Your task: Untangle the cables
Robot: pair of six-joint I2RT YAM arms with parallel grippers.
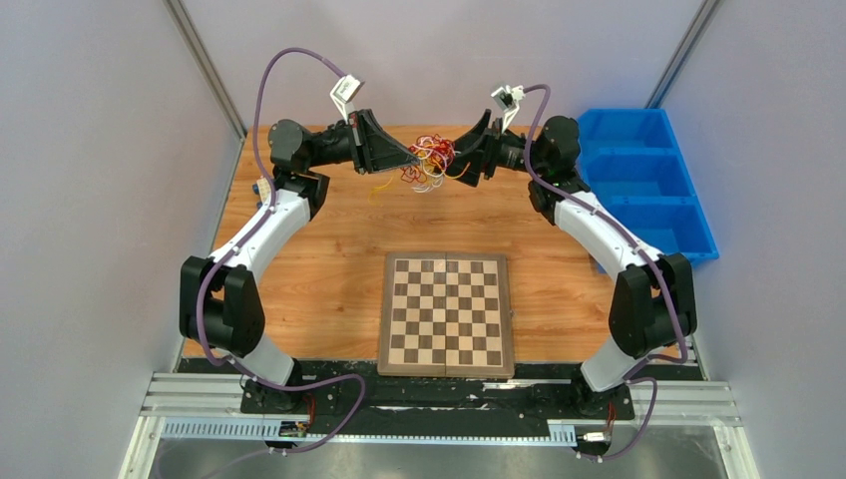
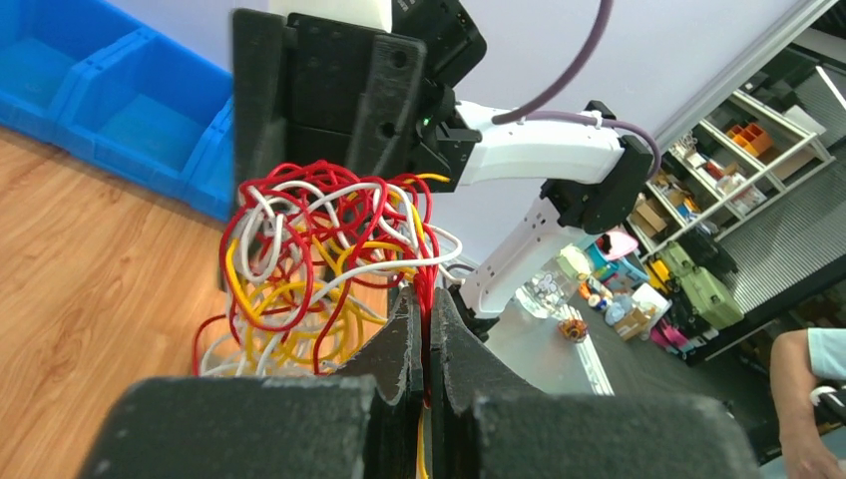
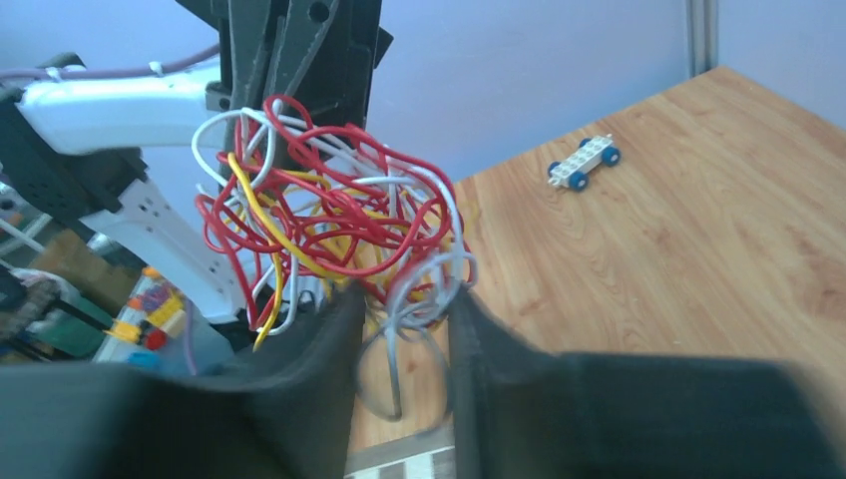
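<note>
One tangle of red, white and yellow cables (image 1: 431, 160) above the desk (image 1: 319, 249), left pincer (image 2: 426, 304) pinching its red strands, right pincer (image 3: 404, 309) spread around loops, one chessboard (image 1: 446, 312)

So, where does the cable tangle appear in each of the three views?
Top external: cable tangle upper centre, beyond the chessboard.
Left wrist: left of centre, above the left pincer.
Right wrist: left of centre, above the right pincer.
Shared landmark: the wooden table.
</note>
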